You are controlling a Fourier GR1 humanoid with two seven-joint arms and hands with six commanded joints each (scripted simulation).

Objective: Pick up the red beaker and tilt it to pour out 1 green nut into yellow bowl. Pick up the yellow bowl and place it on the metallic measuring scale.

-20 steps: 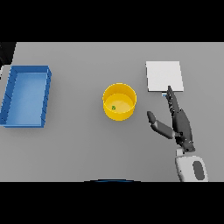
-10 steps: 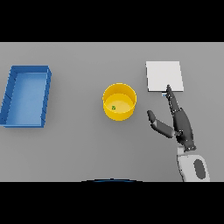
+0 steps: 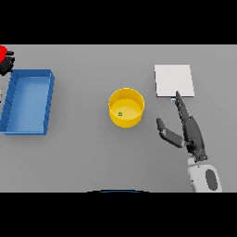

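Pour looks done: green nut [image 3: 120,113] sits in yellow bowl [image 3: 126,107], mid surface. Your right hand [image 3: 189,132] is open beside it, fingertips at the scale [image 3: 173,80]. Next, grip the bowl's rim. Left hand [image 3: 6,65] by the red beaker [image 3: 3,52], grip unclear.

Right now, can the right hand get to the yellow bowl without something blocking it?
Probably yes. The right hand lies open just right of the yellow bowl, with only bare table between them; the scale sits behind it.
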